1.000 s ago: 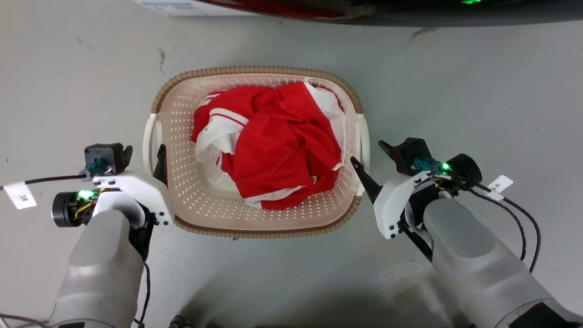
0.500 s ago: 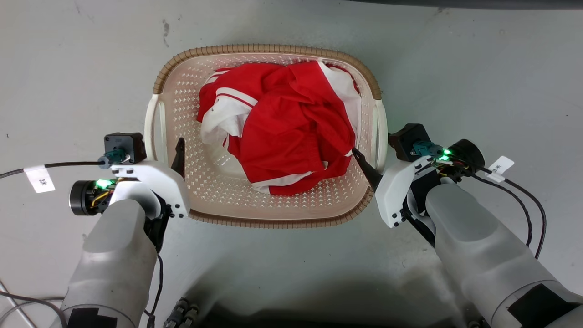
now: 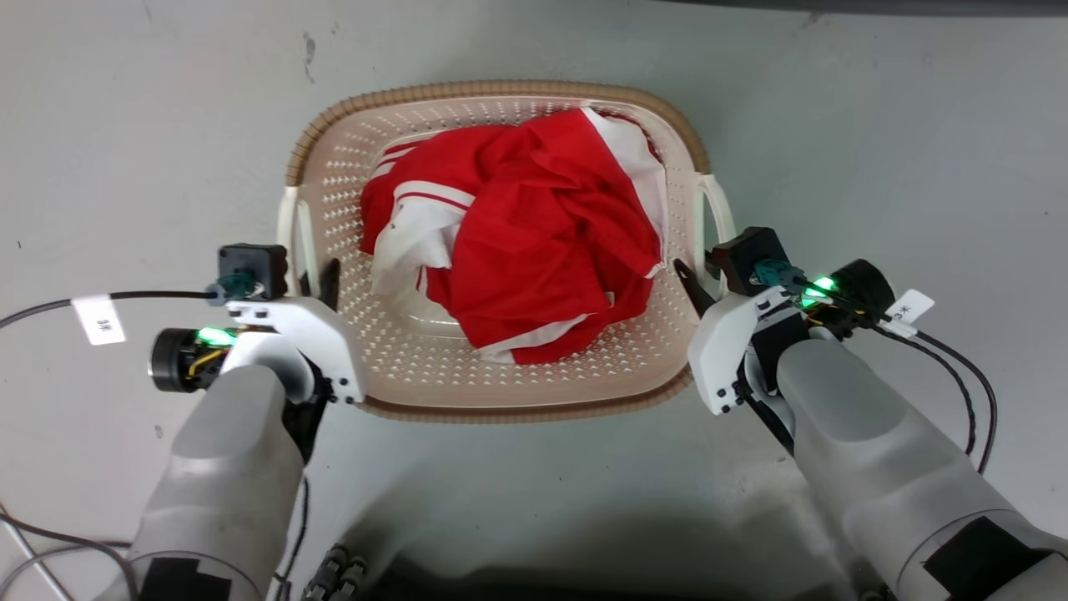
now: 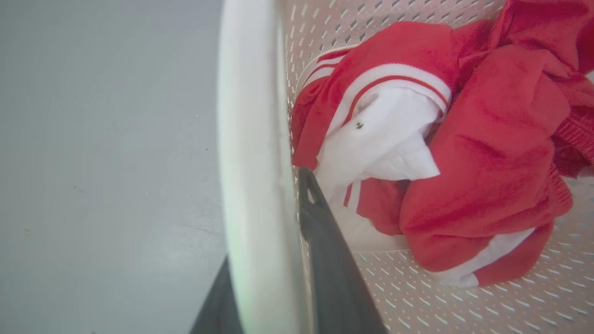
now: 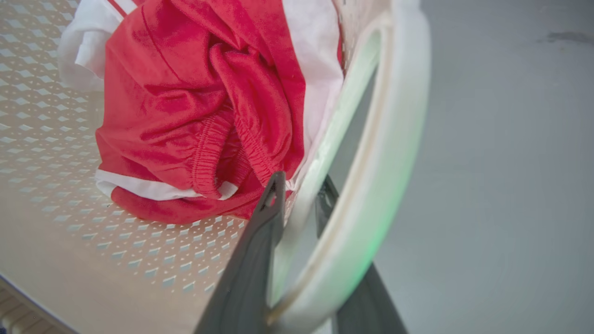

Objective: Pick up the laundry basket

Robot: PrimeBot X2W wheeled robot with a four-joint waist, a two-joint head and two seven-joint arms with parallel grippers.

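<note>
The laundry basket [image 3: 501,88], cream and perforated with a brown woven rim, sits on the grey floor between my two arms. It holds crumpled red and white clothing [image 3: 534,242]. My left gripper [image 3: 313,280] is shut on the basket's left white handle [image 4: 250,139], one finger inside the wall and one outside. On the opposite side, my right gripper [image 3: 699,271] grips the right handle [image 5: 394,153]. One finger [image 5: 260,241] lies inside by the clothing, the other under the handle loop.
Bare grey floor [image 3: 876,125] surrounds the basket. A black tagged cable [image 3: 100,300] trails off to the left, and more cables [image 3: 959,392] hang from the right wrist. A dark edge [image 3: 834,5] runs along the top, and the robot's base [image 3: 334,576] is at the bottom.
The camera view shifted. Both grippers moved down a little onto the basket's side handles and closed on them.
</note>
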